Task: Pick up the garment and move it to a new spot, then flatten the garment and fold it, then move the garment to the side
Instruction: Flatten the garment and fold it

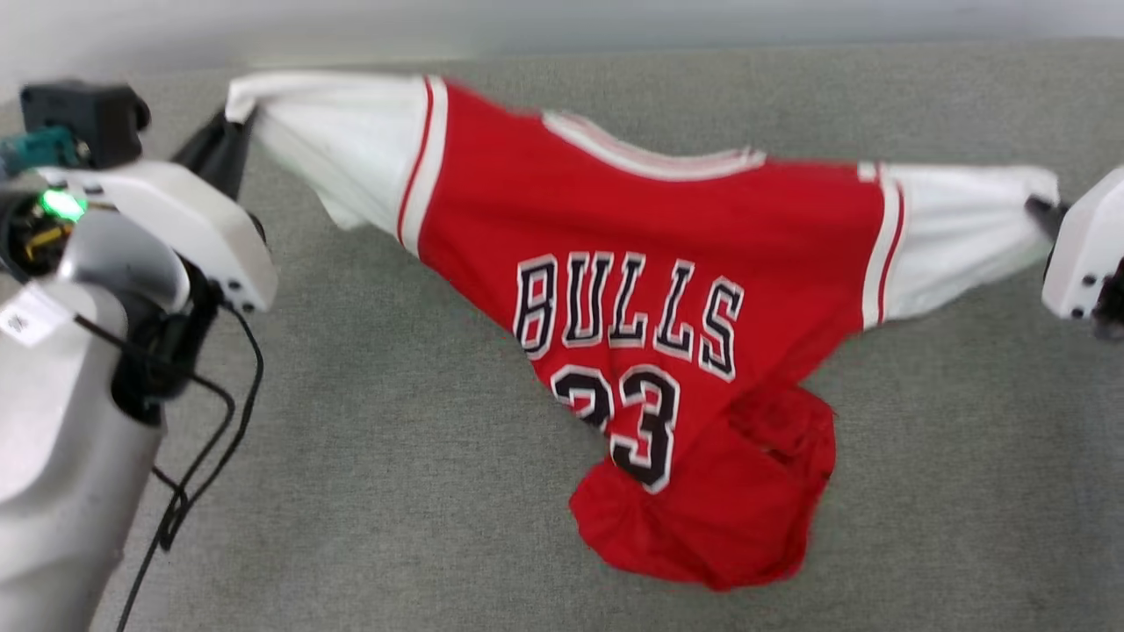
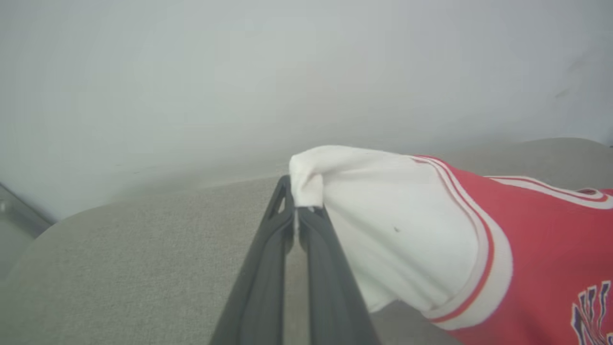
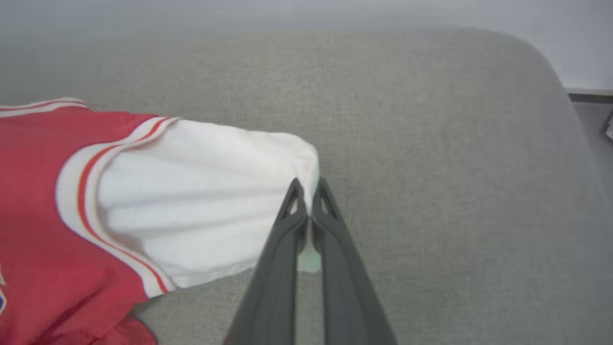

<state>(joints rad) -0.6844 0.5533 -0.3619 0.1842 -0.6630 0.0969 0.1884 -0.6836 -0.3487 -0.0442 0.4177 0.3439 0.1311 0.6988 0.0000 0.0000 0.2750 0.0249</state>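
The garment (image 1: 650, 263), a red jersey with white sleeves and black "BULLS 23" print, stretches across the grey surface, its lower part bunched near the front. My left gripper (image 1: 235, 118) is shut on the tip of one white sleeve at the far left. In the left wrist view the gripper (image 2: 297, 203) pinches the garment (image 2: 397, 225) by that sleeve edge. My right gripper (image 1: 1041, 209) is shut on the other sleeve's end at the right edge. In the right wrist view the gripper (image 3: 309, 199) clamps the garment (image 3: 191, 201) by that cuff.
A grey fabric-covered surface (image 1: 395, 491) lies under everything, with a pale wall behind it. My left arm's pale forearm (image 1: 70, 421) and its black cable (image 1: 202, 439) occupy the lower left. The surface's rounded corner (image 3: 550, 72) is near the right gripper.
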